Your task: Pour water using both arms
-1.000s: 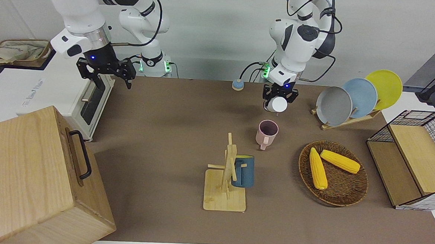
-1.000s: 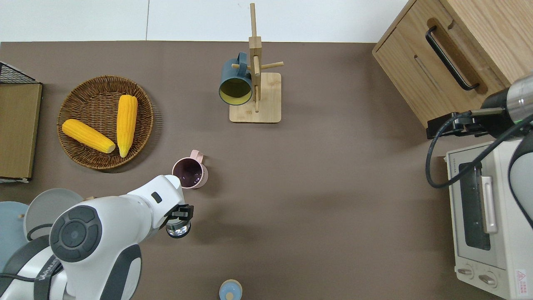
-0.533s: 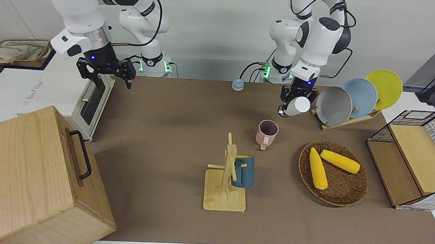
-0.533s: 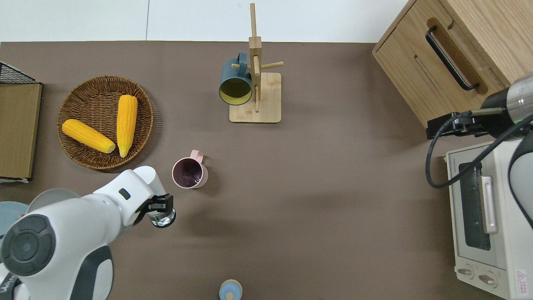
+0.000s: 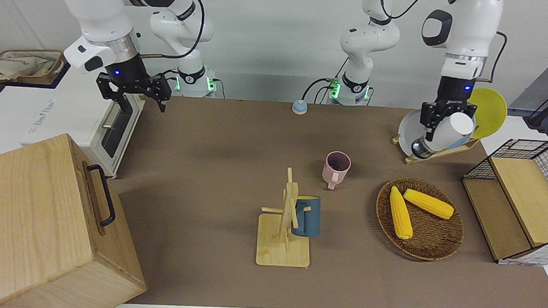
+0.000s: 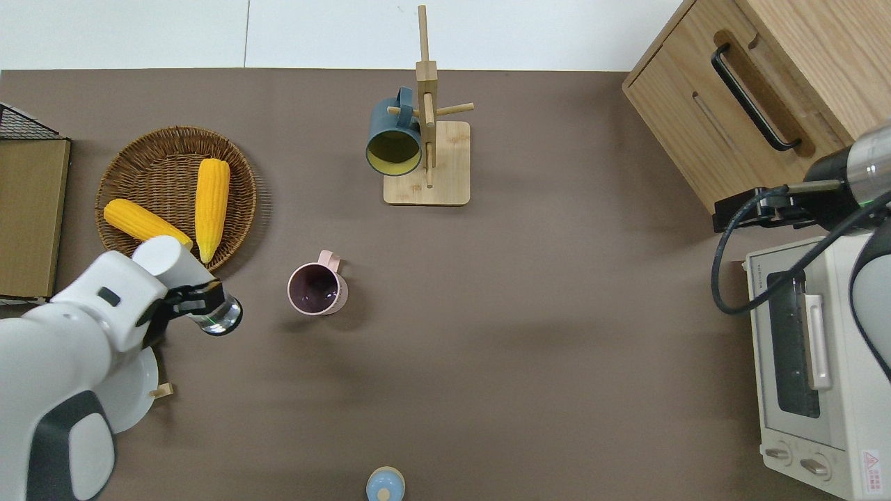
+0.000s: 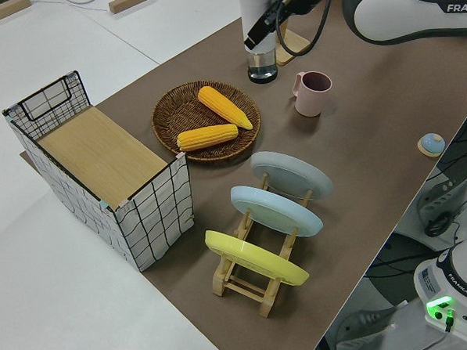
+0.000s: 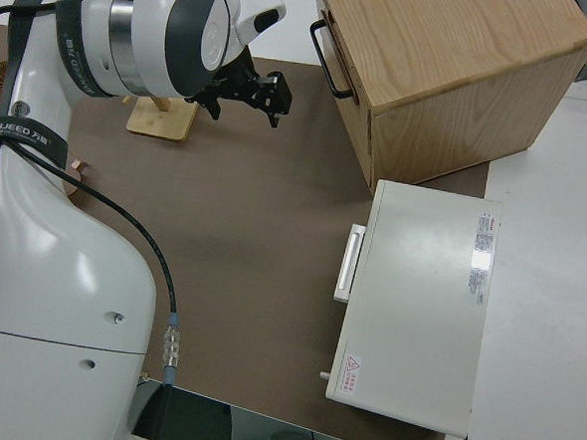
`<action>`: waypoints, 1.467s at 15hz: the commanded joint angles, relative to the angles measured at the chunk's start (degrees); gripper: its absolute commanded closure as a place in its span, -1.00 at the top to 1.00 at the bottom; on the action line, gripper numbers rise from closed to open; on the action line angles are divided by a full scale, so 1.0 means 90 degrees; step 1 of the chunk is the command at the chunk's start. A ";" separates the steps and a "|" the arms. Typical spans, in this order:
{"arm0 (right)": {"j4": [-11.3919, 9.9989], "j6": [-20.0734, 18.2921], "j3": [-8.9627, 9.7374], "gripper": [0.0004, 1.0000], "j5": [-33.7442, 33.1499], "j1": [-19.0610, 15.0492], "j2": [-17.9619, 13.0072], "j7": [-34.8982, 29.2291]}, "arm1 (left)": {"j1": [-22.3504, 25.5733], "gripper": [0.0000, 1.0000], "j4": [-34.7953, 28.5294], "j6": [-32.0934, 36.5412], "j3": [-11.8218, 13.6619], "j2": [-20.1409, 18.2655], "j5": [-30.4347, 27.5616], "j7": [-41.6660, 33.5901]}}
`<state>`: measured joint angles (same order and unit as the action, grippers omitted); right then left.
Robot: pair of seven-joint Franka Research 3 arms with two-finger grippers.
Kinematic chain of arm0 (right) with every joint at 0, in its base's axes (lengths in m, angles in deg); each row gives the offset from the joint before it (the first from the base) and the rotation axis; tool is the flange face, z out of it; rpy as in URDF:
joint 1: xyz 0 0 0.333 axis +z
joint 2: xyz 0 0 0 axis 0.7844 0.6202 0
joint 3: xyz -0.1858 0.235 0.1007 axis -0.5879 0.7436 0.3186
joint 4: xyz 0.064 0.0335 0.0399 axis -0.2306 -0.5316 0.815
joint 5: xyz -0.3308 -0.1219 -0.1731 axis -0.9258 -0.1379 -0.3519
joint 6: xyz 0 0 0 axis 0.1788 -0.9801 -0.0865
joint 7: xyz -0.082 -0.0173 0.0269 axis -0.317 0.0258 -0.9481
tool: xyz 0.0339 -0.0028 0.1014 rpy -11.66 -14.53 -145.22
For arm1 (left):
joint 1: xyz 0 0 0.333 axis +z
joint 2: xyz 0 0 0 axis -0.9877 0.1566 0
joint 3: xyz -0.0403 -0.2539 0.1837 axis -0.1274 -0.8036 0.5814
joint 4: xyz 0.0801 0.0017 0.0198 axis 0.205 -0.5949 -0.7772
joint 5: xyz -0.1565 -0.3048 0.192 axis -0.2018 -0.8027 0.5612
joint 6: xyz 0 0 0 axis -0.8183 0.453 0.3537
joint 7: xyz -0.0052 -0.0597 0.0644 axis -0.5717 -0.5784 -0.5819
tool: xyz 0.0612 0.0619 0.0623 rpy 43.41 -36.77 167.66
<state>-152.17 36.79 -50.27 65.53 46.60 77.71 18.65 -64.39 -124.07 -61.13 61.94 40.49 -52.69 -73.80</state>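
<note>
Left gripper (image 6: 209, 309) fingers clamp a white bottle (image 5: 444, 132) in the air, over the counter (image 6: 529, 292) beside the pink mug (image 6: 317, 289). Right gripper (image 5: 134, 90) parked, fingers spread. Risk: tilting before the mouth is over the mug spills water on the counter.

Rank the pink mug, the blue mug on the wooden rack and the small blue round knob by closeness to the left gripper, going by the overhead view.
The left gripper holds a clear bottle.
1. Pink mug: on the mat, just toward the right arm's end from the gripper.
2. Small blue knob: at the table edge nearest the robots.
3. Blue mug: on the wooden rack, farthest from the robots.
</note>
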 commanded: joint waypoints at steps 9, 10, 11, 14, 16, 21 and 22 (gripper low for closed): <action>-0.0035 0.0043 0.0023 0.99 0.0143 -0.0062 -0.0044 0.0107 | 0.0900 -1.00 0.3118 0.0085 0.0640 0.2263 0.0031 -0.1525; -0.0035 0.0043 0.0023 0.99 0.0143 -0.0062 -0.0044 0.0107 | 0.0958 -1.00 0.3235 0.0085 0.0728 0.2380 0.0002 -0.1701; -0.0035 0.0043 0.0023 0.99 0.0152 -0.0062 -0.0044 0.0107 | 0.1085 -1.00 0.3304 0.0075 0.0729 0.2449 -0.0172 -0.1857; -0.0035 0.0043 0.0023 0.99 0.0143 -0.0062 -0.0044 0.0107 | 0.1417 -1.00 0.3422 0.0036 0.0729 0.2703 -0.1011 -0.2822; -0.0035 0.0043 0.0023 0.99 0.0143 -0.0062 -0.0044 0.0107 | 0.1670 -1.00 0.3412 -0.0003 0.0719 0.2820 -0.1364 -0.3282; -0.0035 0.0043 0.0023 0.99 0.0143 -0.0062 -0.0044 0.0107 | 0.1964 -1.00 0.3383 -0.0393 0.0719 0.3269 -0.2604 -0.4581; -0.0035 0.0043 0.0023 0.99 0.0143 -0.0062 -0.0044 0.0107 | 0.2013 -1.00 0.3392 -0.0394 0.0719 0.3376 -0.2819 -0.4854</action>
<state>-152.17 36.79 -50.27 65.53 46.60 77.71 18.65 -47.36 -96.14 -62.55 68.88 67.56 -72.06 -110.82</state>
